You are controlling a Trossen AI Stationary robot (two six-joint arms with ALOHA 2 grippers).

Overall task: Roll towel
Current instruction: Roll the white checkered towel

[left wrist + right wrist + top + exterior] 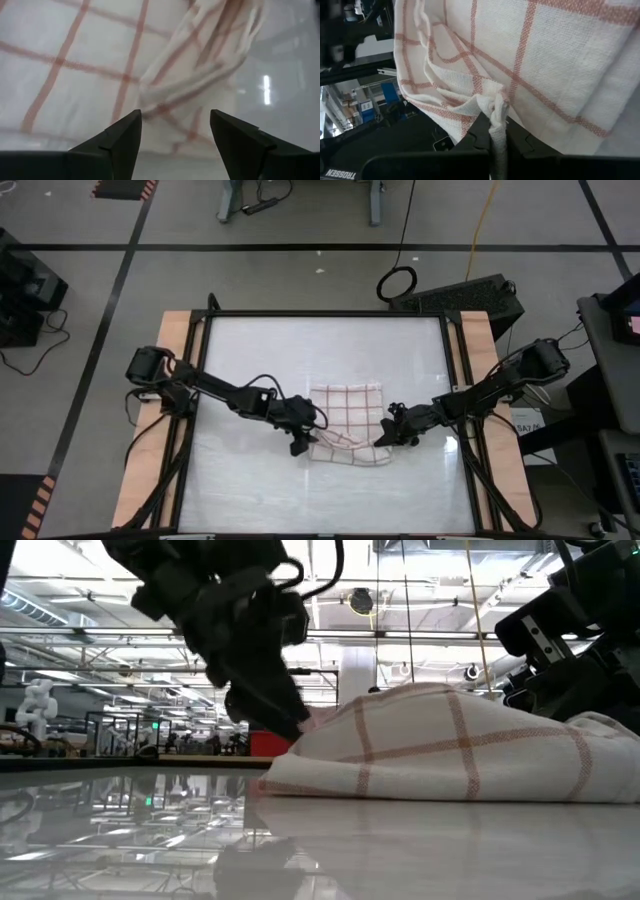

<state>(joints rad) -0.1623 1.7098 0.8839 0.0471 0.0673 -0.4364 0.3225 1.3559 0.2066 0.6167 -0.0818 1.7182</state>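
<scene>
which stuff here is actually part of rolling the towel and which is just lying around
Part of the job:
- towel, partly folded over
- left gripper, open at its left end
- right gripper, shut on the right edge

Just lying about:
- cable coil on the floor
- black case

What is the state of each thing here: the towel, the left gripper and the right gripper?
towel: partly folded over at its near edge, bunched, lying on the table, not yet rolled up.
left gripper: jaws open, at the towel's left side, holding nothing.
right gripper: jaws shut on a pinched fold of the towel's right edge.
</scene>
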